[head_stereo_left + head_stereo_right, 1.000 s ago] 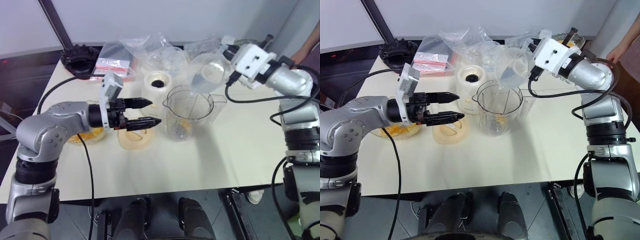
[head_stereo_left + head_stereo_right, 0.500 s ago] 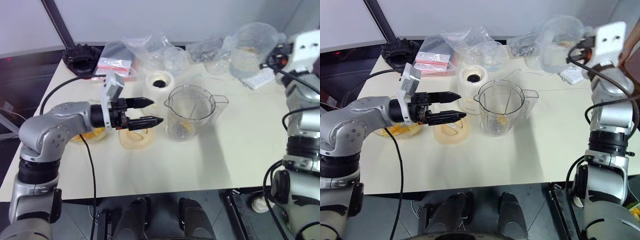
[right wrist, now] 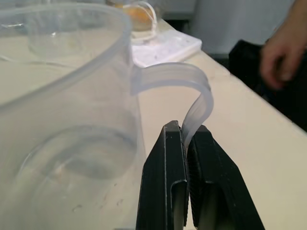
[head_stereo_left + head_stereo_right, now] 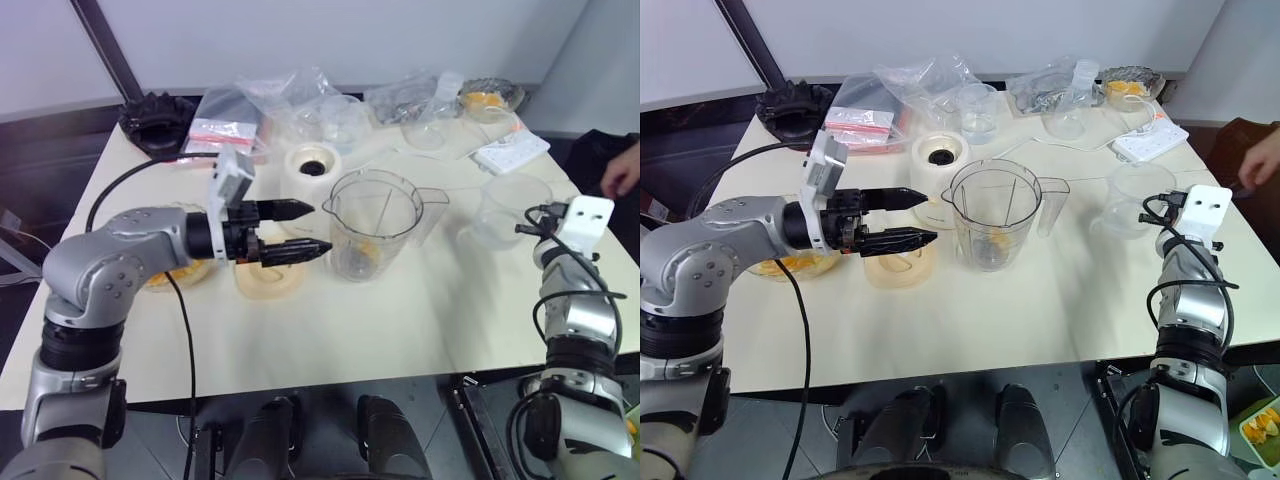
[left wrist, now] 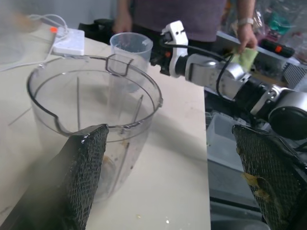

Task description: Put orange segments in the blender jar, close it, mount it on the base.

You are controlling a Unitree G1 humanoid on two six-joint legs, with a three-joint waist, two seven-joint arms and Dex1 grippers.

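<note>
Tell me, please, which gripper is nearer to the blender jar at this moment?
Left. The left gripper hangs open just beside the blender jar, fingers pointing at its wall. The right gripper is far off near the table's right edge, shut on the handle of the smaller clear cup.

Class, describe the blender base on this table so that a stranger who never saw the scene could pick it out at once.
Start at the tall clear blender jar in the middle of the cream table. Just behind it, on the robot's left, stands the base, a squat cream-white rounded block. Unlike the flat cream lid nearby, it has a dark round socket on top.
</note>
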